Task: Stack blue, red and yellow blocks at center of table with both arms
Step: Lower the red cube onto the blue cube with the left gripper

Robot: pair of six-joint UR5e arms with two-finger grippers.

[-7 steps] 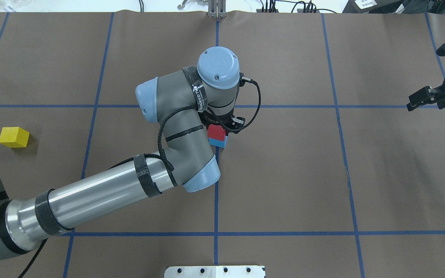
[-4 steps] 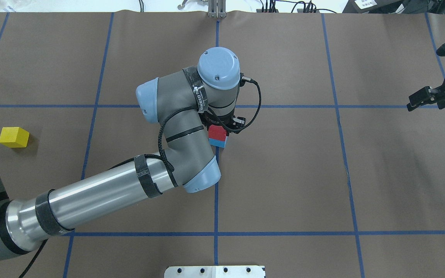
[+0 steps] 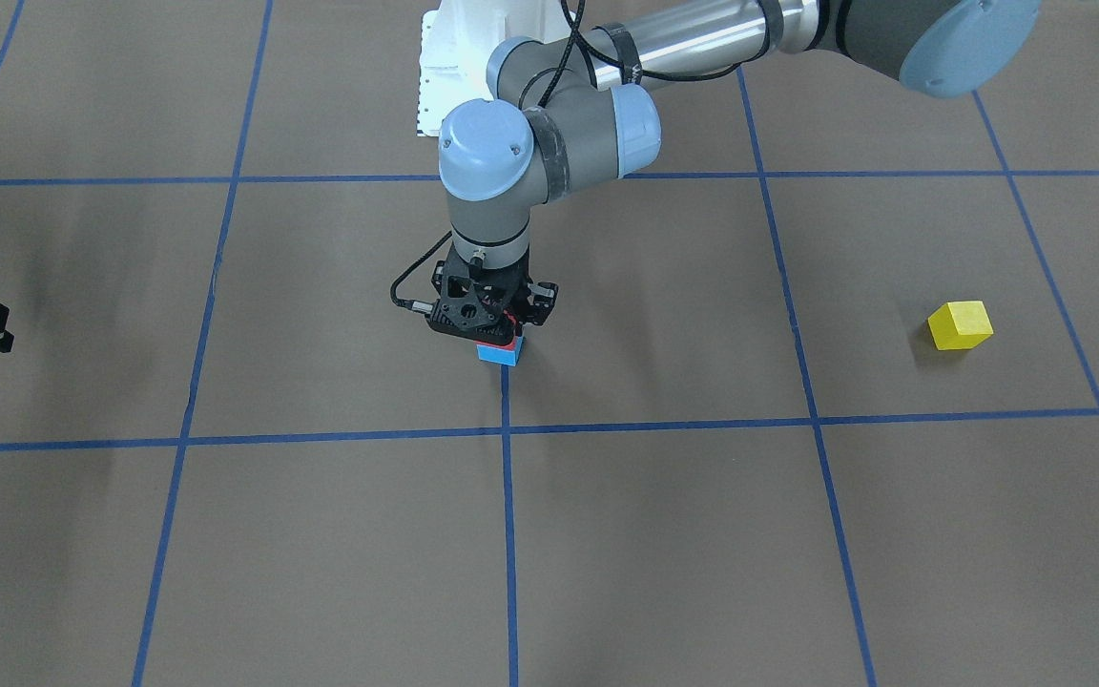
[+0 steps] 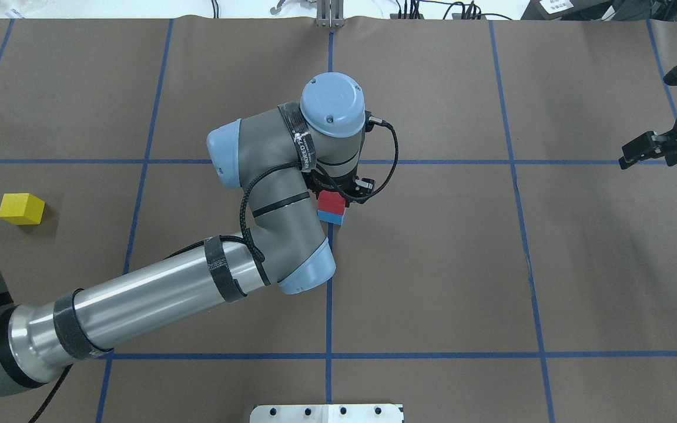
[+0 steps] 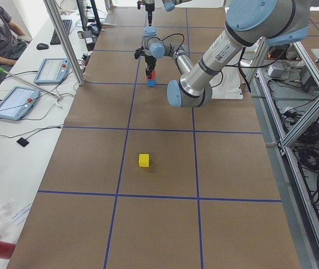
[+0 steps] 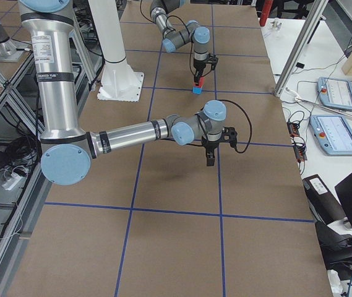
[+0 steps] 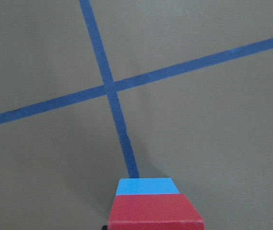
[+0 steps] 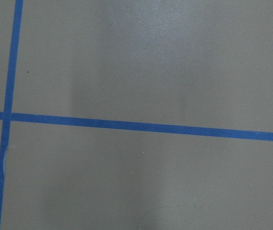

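A red block (image 4: 331, 201) sits on a blue block (image 4: 329, 218) just nearer than the crossing of the tape lines at the table's middle. My left gripper (image 4: 335, 197) points straight down and is shut on the red block. The left wrist view shows the red block (image 7: 155, 213) over the blue block (image 7: 147, 186). A yellow block (image 4: 21, 208) lies alone at the far left. My right gripper (image 4: 676, 138) hangs over bare table at the far right edge. Its fingers are wide open.
Blue tape lines (image 4: 329, 294) divide the brown table cover into squares. A white base plate (image 4: 327, 413) is at the near edge. The left arm's forearm (image 4: 156, 305) spans the left half of the table.
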